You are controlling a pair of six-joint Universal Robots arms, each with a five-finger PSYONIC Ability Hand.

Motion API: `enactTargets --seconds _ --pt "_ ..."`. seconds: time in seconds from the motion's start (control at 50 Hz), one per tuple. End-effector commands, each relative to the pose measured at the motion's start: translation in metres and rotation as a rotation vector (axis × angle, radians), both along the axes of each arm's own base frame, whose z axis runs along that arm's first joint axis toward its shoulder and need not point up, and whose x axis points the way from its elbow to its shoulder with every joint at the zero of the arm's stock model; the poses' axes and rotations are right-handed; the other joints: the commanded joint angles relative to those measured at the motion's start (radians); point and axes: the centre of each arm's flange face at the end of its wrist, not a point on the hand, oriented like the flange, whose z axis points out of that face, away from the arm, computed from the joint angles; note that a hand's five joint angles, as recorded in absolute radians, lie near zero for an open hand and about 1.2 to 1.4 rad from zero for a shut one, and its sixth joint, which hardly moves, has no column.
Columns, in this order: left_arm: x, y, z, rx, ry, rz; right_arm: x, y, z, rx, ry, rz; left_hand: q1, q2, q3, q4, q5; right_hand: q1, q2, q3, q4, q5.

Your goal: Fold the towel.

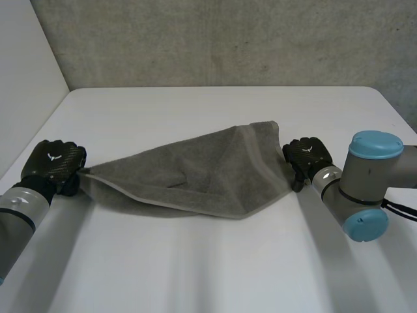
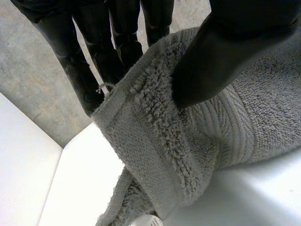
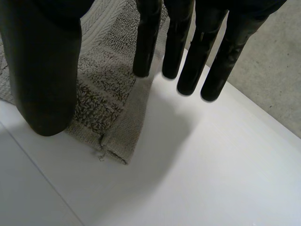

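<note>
Head view: one towel (image 1: 195,173) between left hand (image 1: 52,163) and right hand (image 1: 306,155).

In the head view, the back of the left robot hand (image 1: 52,163) hides its fingers and the towel (image 1: 195,173) corner beneath. In the left wrist view its thumb (image 2: 221,61) covers part of the towel's band.

Not much else around. There's a smooth white tabletop (image 1: 215,111) with a rounded far-right corner. It runs back to a rough grey concrete wall (image 1: 228,39) with some darker blotches on it. Along the left side stands a plain white upright panel (image 1: 26,85). Those 2 meet in a vertical corner just behind the tabletop's far-left end.
</note>
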Motion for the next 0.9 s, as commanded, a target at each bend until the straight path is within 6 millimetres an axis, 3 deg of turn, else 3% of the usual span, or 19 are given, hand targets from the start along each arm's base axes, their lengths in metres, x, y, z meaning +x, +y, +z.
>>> enactTargets --seconds 0.02,0.04,0.08,0.28,0.3,0.32,0.34,0.36,0.56,0.9 --pt "0.000 0.000 0.000 0.000 0.000 0.001 0.001 -0.001 0.000 0.002 -0.008 0.005 0.109 0.046 0.055 0.033 0.069 0.390 0.383 0.385 0.393 0.496" --pt "0.000 0.000 0.000 0.001 -0.001 0.001 0.001 -0.001 0.000 0.002 -0.008 0.005 0.109 0.046 0.055 0.033 0.069 0.391 0.384 0.386 0.394 0.497" --pt "0.000 0.000 0.000 0.002 0.001 -0.001 0.002 -0.002 0.000 0.003 -0.012 0.010 0.109 0.046 0.055 0.033 0.069 0.717 0.710 0.713 0.721 0.823" --pt "0.000 0.001 0.000 0.002 0.000 -0.001 0.005 0.000 -0.001 0.017 -0.034 0.041 0.109 0.046 0.055 0.033 0.069 0.719 0.712 0.714 0.722 0.825" --pt "-0.001 0.001 0.000 0.002 0.001 -0.002 0.005 0.000 0.000 0.014 -0.034 0.041 0.109 0.046 0.055 0.033 0.069 0.569 0.562 0.564 0.572 0.675" --pt "-0.001 0.001 0.000 0.002 0.001 -0.002 0.005 0.000 0.000 0.014 -0.034 0.041 0.109 0.046 0.055 0.033 0.069 0.567 0.560 0.562 0.571 0.673" --pt "0.000 0.001 0.000 0.002 0.000 -0.001 0.004 0.000 -0.001 0.017 -0.033 0.037 0.109 0.046 0.055 0.033 0.069 0.303 0.296 0.298 0.306 0.409" --pt "0.000 0.001 0.000 0.002 0.000 -0.001 0.004 0.000 -0.001 0.017 -0.032 0.035 0.109 0.046 0.055 0.033 0.069 0.184 0.177 0.179 0.187 0.290" --pt "-0.002 0.002 -0.001 0.005 0.000 -0.005 0.005 0.000 0.003 0.011 -0.035 0.040 0.109 0.046 0.055 0.033 0.069 -0.005 -0.012 -0.010 -0.002 0.101" --pt "-0.004 0.003 -0.001 0.006 0.000 -0.013 0.006 -0.002 0.013 0.045 -0.043 0.047 0.109 0.046 0.055 0.033 0.069 -0.008 -0.015 -0.013 -0.005 0.098"
